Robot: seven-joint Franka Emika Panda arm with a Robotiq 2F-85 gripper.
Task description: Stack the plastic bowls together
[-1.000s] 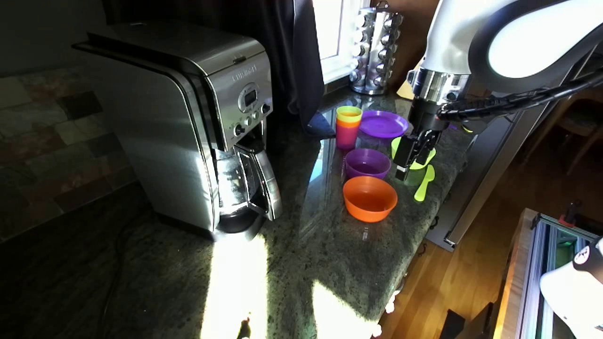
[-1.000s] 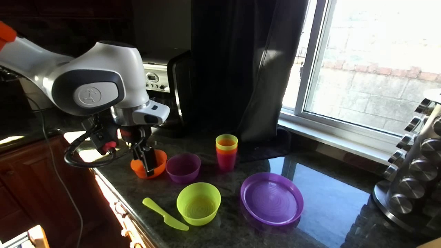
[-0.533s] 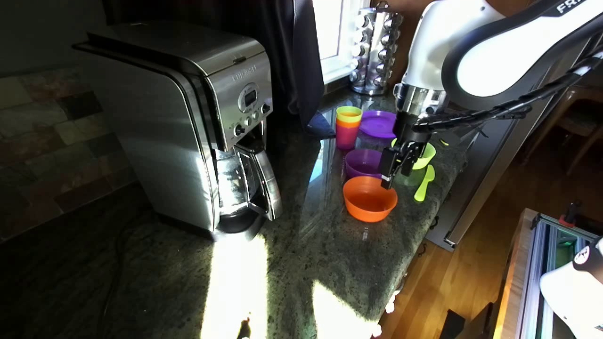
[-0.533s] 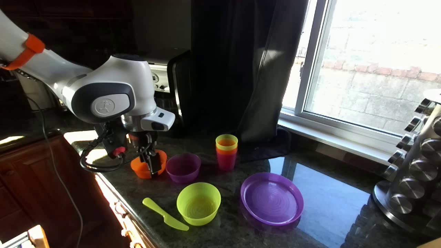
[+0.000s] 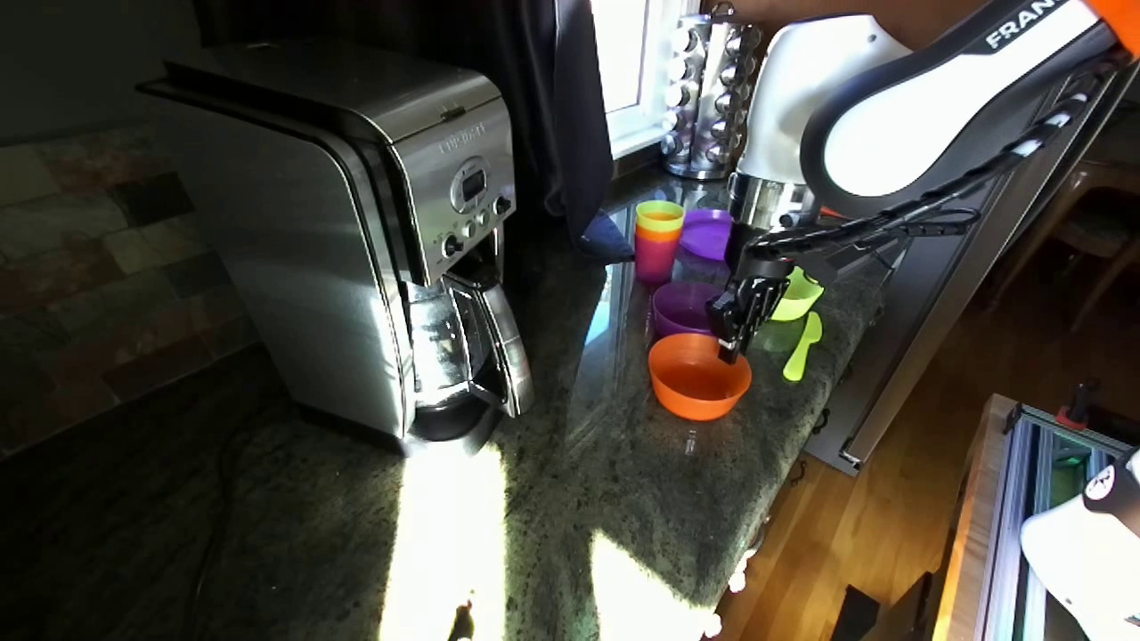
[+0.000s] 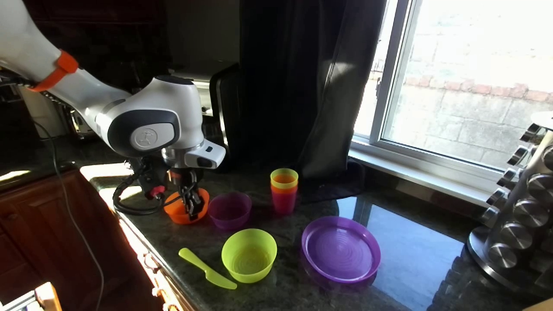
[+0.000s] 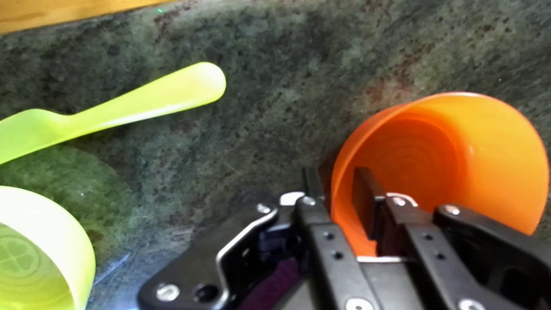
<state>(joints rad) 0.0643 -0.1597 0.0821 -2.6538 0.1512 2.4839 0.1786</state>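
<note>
- One orange bowl (image 5: pixel 693 383) — round, mouth up
- One purple bowl (image 6: pixel 230 211) beside it, mouth up
- One green bowl (image 6: pixel 249 255) farther off, likewise
- Gripper (image 7: pixel 337 181) closing — astride the orange bowl's rim

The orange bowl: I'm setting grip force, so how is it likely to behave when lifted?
The orange bowl is probably light, as its walls look thin, and may flex if squeezed. Its smooth sheen suggests it could slip. It might tilt, since the tool lines up with just one side of its rim.
</note>
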